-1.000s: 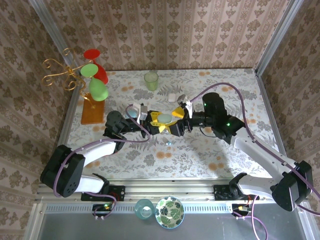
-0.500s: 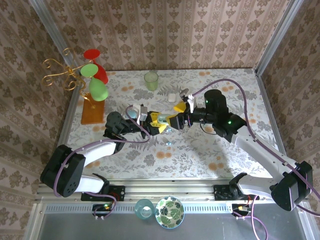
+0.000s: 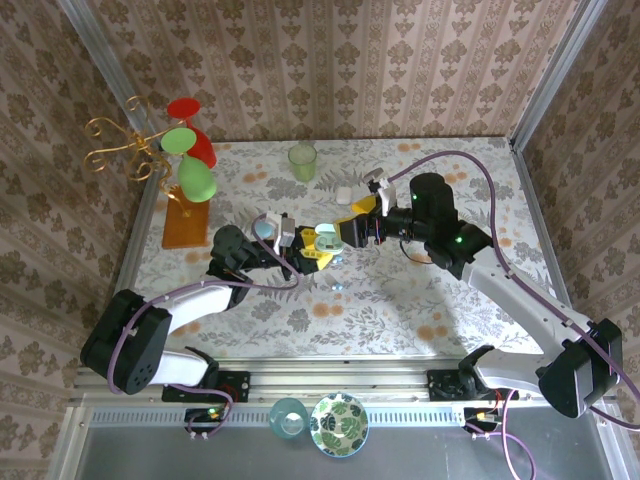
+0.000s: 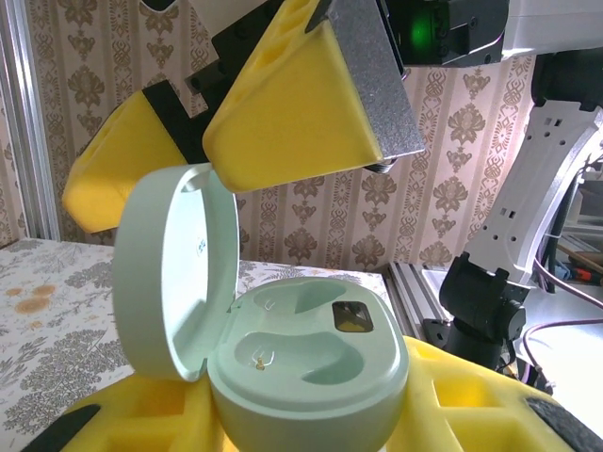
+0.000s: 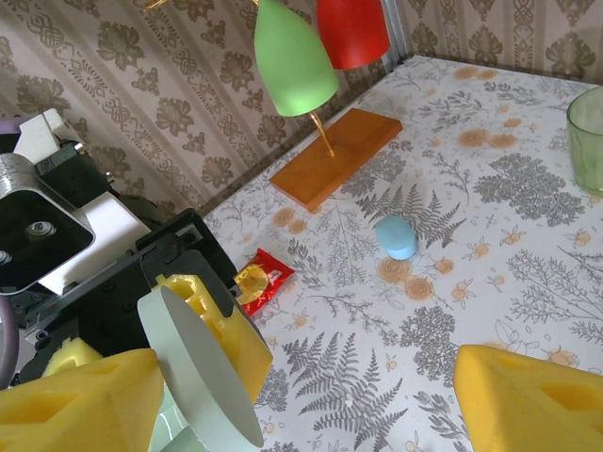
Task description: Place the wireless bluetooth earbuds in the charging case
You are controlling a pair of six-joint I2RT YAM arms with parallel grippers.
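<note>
My left gripper point(image 4: 303, 419) is shut on the pale green charging case point(image 4: 311, 363), its yellow pads point(image 4: 485, 410) on either side of the base. The lid point(image 4: 174, 268) stands open and both sockets are bare. From above, the case point(image 3: 324, 240) sits mid-table between the two grippers. My right gripper point(image 3: 358, 222) hovers open just behind and to the right of it. Its yellow fingers point(image 4: 292, 104) hang on either side of the lid's edge, not gripping it. Tiny light blue earbuds point(image 3: 335, 285) lie on the cloth just in front of the case.
A blue rounded case point(image 5: 397, 236) and a red snack wrapper point(image 5: 257, 279) lie on the floral cloth. A small white case point(image 3: 343, 194) and a green cup point(image 3: 302, 160) stand further back. A wooden-based ornament stand point(image 3: 185, 195) stands at the left.
My right gripper has drawn back up and to the right, away from the case. The left gripper still holds the case in about the same place.
</note>
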